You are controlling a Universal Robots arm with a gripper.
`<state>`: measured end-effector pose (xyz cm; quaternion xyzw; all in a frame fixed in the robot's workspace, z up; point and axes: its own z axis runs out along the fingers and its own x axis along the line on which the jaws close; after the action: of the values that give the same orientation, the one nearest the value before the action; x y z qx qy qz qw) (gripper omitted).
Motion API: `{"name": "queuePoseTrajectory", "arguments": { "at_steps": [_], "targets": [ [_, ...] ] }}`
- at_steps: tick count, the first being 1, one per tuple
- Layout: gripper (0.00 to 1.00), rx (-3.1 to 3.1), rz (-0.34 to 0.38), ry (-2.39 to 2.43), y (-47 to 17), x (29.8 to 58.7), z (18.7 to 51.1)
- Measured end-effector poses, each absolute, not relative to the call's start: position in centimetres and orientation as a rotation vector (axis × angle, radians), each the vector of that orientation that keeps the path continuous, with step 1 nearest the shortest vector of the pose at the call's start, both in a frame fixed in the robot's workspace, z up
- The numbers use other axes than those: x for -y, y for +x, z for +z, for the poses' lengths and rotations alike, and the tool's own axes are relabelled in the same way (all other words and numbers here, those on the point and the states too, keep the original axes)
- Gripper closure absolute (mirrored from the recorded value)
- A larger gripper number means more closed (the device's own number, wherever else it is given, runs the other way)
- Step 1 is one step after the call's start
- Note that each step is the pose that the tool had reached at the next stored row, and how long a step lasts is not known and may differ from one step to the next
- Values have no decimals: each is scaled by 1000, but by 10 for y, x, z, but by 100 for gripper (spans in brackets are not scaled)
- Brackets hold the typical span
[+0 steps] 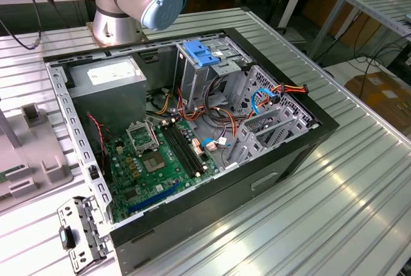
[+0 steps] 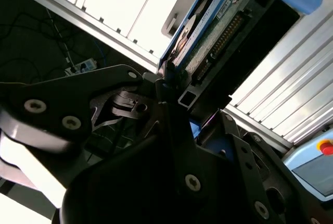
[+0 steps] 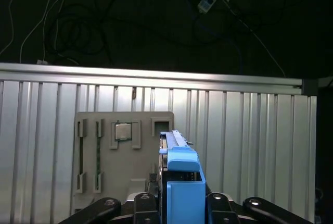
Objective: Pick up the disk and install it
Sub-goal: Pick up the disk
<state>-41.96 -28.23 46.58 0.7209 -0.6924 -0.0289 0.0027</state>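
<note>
The disk (image 3: 181, 179) stands on edge between the black fingers of my gripper (image 3: 182, 206) in the first wrist view, its blue plastic side rail facing the camera. In the second wrist view the disk (image 2: 208, 34) shows its green circuit board, connector row and blue rail, with the gripper (image 2: 174, 86) shut on its near end. It is held in the air above the ribbed metal table (image 3: 250, 130). The exterior view holds the open computer case (image 1: 302, 144), with a metal drive cage topped by a blue latch (image 1: 201, 52).
Under the held disk lies a grey fixture plate (image 3: 104, 182) with slots and a small chip. Inside the case are a grey power-supply box (image 1: 109, 83), a green motherboard (image 1: 154, 160) and loose cables (image 1: 270, 93). The arm's base (image 1: 128, 0) stands behind the case. A red button (image 2: 325, 147) sits on a pale box.
</note>
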Motion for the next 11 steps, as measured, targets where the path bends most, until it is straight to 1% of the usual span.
{"name": "queuePoseTrajectory", "arguments": {
  "at_steps": [11],
  "targets": [
    [63, 2172, -91, 2261, -420, 282, 479]
  ]
}}
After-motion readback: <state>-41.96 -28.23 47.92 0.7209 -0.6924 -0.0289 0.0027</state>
